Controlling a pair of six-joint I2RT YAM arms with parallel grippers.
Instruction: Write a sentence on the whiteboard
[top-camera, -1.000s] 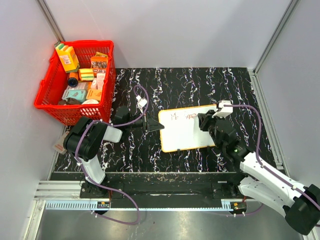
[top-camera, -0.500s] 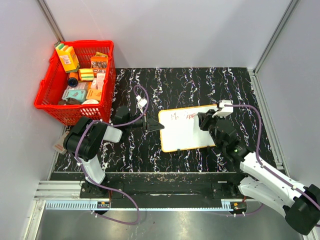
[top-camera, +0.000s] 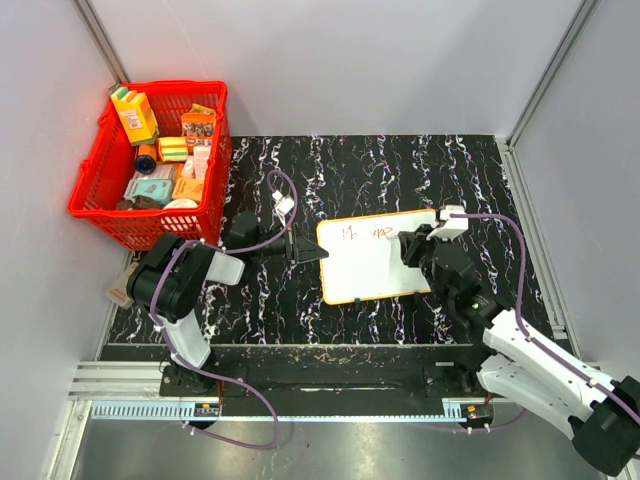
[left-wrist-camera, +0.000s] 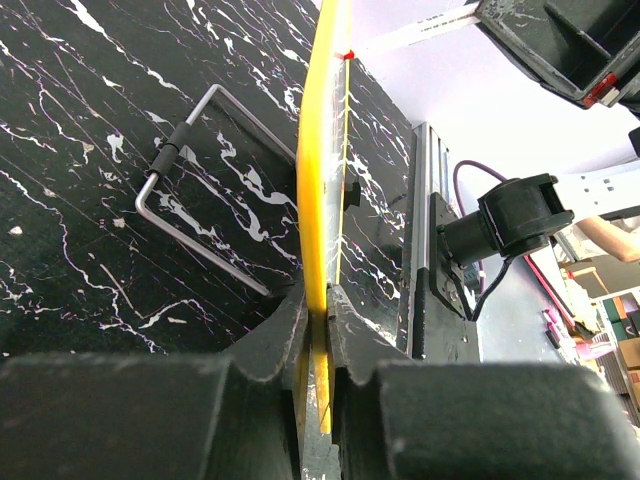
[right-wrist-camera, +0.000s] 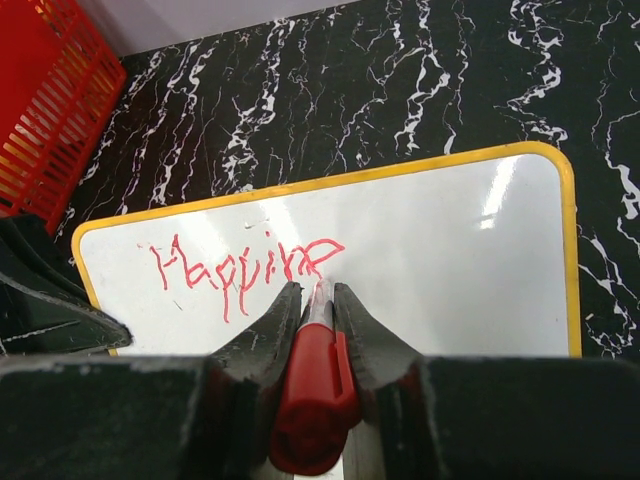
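Right gripper (right-wrist-camera: 318, 296): fingers clamped on a red marker (right-wrist-camera: 312, 385), tip at the end of the sentence (right-wrist-camera: 245, 262), which reads "Happine" here; I'd keep pressure light and strokes short, drifting toward the desk's right edge. Left gripper (left-wrist-camera: 318, 300): pinching the whiteboard (top-camera: 372, 268) by its left rim, mid-desk, right of centre; I'd hold that firm. Only the right wrist view makes the letters legible; only the left wrist view shows the rim bite. Red basket (top-camera: 120, 222): far left corner.

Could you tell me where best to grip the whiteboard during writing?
Pinch the whiteboard by its thin left edge, coming from the left, as the left gripper does: a flat board offers only edges, and that one lies away from the marker.
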